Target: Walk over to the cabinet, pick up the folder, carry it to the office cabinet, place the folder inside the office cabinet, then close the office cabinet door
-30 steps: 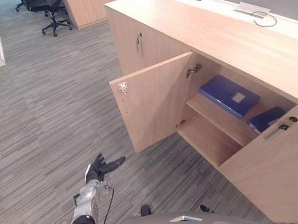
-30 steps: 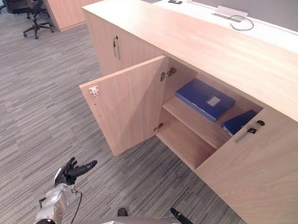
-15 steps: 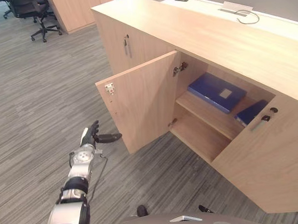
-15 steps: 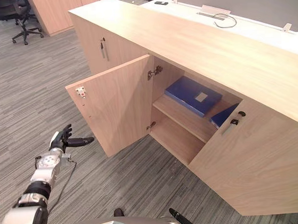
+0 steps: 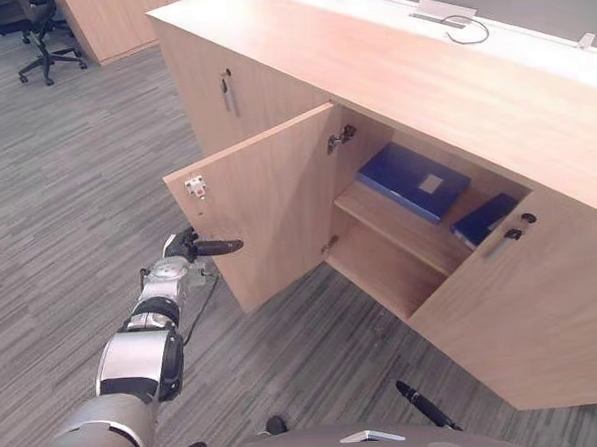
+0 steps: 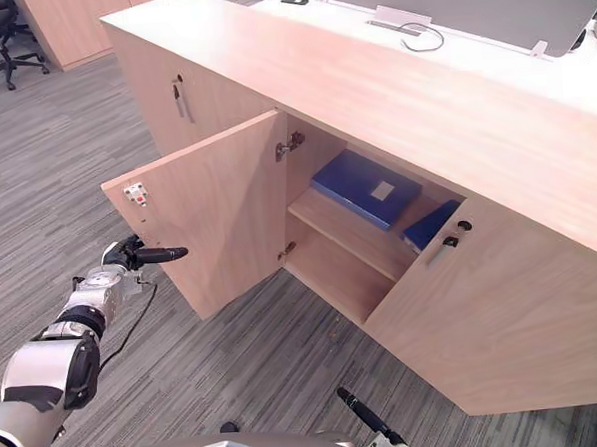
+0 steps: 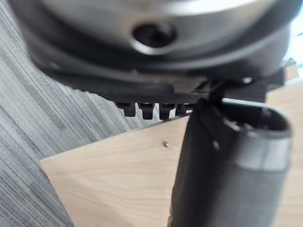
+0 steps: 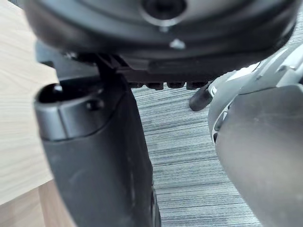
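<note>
A blue folder (image 5: 413, 180) lies flat on the upper shelf of the light wood office cabinet (image 5: 401, 68). The cabinet's left door (image 5: 267, 200) stands wide open. A second blue folder (image 5: 484, 220) leans beside the first, partly hidden by the shut right door (image 5: 523, 312). My left hand (image 5: 185, 251) is stretched out low in front of the open door, open and holding nothing. Its thumb points at the door's inner face, a short way off. The left wrist view has that thumb (image 7: 227, 165) before the door panel (image 7: 118, 179). My right hand (image 8: 94, 151) hangs open over the carpet, empty.
Another shut door with a handle (image 5: 228, 90) is further left on the same cabinet. A white desk (image 5: 489, 33) with small items runs behind the cabinet. An office chair (image 5: 18, 28) and a wooden unit (image 5: 108, 23) stand at the far left on grey carpet.
The camera has shifted, so the cabinet sits further left in view. My left arm has risen and stretched forward, bringing the hand close to the open door.
</note>
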{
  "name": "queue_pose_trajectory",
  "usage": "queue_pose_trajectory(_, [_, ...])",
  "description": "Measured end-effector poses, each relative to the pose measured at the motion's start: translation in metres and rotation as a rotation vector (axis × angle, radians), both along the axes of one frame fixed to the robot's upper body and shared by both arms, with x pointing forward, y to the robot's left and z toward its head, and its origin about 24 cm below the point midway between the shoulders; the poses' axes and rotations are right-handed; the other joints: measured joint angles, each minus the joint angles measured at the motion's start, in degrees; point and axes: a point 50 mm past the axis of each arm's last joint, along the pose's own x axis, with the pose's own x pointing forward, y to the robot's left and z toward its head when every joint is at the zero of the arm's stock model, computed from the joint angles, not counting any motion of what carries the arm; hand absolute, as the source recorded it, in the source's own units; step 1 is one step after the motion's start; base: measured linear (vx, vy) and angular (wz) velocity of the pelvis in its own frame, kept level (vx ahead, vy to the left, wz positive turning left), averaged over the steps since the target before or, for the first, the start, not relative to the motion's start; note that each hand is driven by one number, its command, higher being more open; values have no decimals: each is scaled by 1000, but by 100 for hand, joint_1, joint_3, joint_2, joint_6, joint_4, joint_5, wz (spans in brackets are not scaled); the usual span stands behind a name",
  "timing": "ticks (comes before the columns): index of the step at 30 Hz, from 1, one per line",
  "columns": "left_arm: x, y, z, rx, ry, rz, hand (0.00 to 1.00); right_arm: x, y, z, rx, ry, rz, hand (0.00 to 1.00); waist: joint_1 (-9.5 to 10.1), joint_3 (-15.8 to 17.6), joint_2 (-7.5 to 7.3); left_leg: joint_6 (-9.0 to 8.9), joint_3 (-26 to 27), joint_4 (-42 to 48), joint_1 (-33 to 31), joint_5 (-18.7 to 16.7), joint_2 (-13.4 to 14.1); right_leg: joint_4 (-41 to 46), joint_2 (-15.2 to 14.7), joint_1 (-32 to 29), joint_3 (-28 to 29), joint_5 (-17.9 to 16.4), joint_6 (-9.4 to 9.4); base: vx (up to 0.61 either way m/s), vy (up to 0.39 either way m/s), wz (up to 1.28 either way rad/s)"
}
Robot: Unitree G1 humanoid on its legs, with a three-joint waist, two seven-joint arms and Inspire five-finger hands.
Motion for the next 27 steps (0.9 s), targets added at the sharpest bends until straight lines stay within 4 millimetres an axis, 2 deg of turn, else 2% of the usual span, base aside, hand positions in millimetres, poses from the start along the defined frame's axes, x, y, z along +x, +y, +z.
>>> queue_pose_trajectory(4, [1,-1,1,-81,-25,48,100,-9,-7,0,-15,21,-10,100,-9,38,62,-7,57,-1,-8,10,17,11,-5,-44,75,17,28,-41,-16,-7])
queue_pose_trajectory(8, [4,-8,3,-64,-30,13,100,-24,-6,-1,-12,52,-14,100,7,42,63,-4,50,-2,-82,40,27,43,-19,-132,78,40,65,-42,-7,2])
queue_pose_trajectory(11, [2,-19,0,22,-46,-88,100,-35,-6,-1,-12,79,-13,100,22,43,60,23,-23,-2,-167,75,15,145,-39,-231,40,40,66,-45,16,13])
queue_pose_trajectory(14, [-17,-34,-3,69,-116,-234,100,-40,-6,-2,-16,93,-8,100,65,46,44,69,-122,-1,-340,130,-43,180,-98,-366,-37,83,136,-29,45,19])
queue_pose_trajectory(18, [-52,-63,-20,-6,-133,-412,100,-36,-5,-1,-34,85,42,100,182,44,34,58,-145,-1,-344,103,-120,186,-169,-363,-38,203,220,-36,87,6])
queue_pose_trajectory(19, [-70,-75,-27,-44,-134,-488,100,-33,-4,-1,-34,81,67,100,207,40,29,92,-147,-1,-343,75,-149,188,-200,-355,-37,222,241,-59,84,3])
queue_pose_trajectory(22, [-99,-92,-37,-130,-113,-615,100,-26,-1,-2,-30,71,134,100,205,26,11,100,-143,-2,-337,70,-169,191,-219,-358,-25,258,239,-69,69,-3])
queue_pose_trajectory(26, [-162,-129,-61,-317,40,-860,100,-22,4,-2,-25,73,228,100,165,-107,-114,99,-13,-3,-340,73,-181,176,-243,-410,-5,104,143,-62,8,-19])
queue_pose_trajectory(27, [-181,-140,-68,-385,95,-911,100,-21,4,-2,-26,74,247,100,134,-127,-147,90,-5,-3,-338,88,-194,174,-273,-427,-4,-14,255,-45,-30,-10])
